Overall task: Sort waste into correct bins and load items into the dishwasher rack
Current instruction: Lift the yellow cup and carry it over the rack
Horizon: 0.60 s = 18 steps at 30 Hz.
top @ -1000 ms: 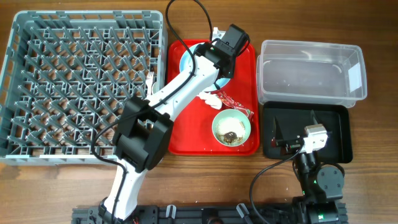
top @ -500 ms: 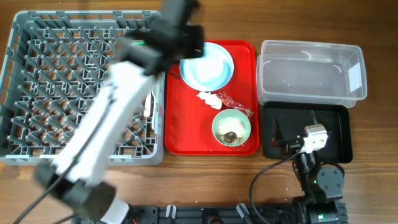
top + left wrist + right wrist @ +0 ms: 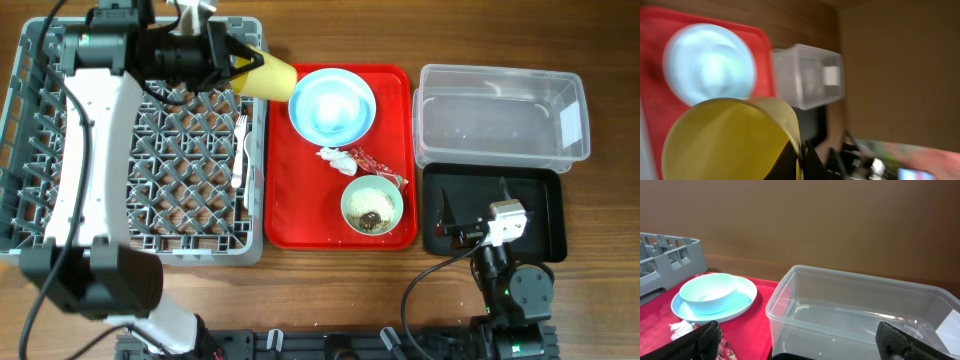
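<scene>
Cup (image 3: 268,75) (yellow, tipped on its side) was clenched by the left gripper (image 3: 228,60) above the right rim of the rack (image 3: 130,250), beside the red tray (image 3: 300,215). A plate (image 3: 296,108) was seen on that tray. The right gripper (image 3: 473,205) was held wide apart over the black tray (image 3: 545,215), grasping nothing.

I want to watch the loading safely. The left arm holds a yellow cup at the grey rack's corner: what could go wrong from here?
1. The small yellow plastic cup lies sideways in the left jaws, reaching past the edge of the grey pegged plastic rack toward the flat red tray; released here, it may fall outside the rack.
2. Lowered nearby, it might land on the white plastic fork among the pegs.
</scene>
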Available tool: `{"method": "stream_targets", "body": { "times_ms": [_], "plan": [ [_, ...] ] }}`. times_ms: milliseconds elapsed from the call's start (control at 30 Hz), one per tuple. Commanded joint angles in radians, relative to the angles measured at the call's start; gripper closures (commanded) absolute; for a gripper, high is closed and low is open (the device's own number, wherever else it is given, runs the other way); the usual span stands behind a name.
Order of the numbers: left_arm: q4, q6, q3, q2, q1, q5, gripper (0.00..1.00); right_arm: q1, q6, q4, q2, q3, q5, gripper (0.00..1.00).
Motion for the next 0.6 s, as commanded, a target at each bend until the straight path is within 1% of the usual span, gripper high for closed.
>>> {"method": "stream_targets", "body": {
  "times_ms": [0,167,367,567],
  "plan": [
    [0.005,0.045,-0.004,0.104,0.044,0.299,0.96,-0.005,-0.005,0.004,-0.002,-0.001,-0.009,0.0],
    [0.061,0.045,-0.004,0.225,0.079,0.339,0.96,-0.005,-0.005,0.004,-0.002,-0.001,-0.009,0.0],
    [0.101,0.018,-0.004,0.344,0.124,0.339,0.96,-0.005,-0.005,0.004,-0.002,-0.001,-0.009,0.0],
    [0.118,0.018,-0.004,0.43,0.172,0.339,0.96,-0.005,-0.005,0.004,-0.002,-0.001,-0.009,0.0]
  ]
}}
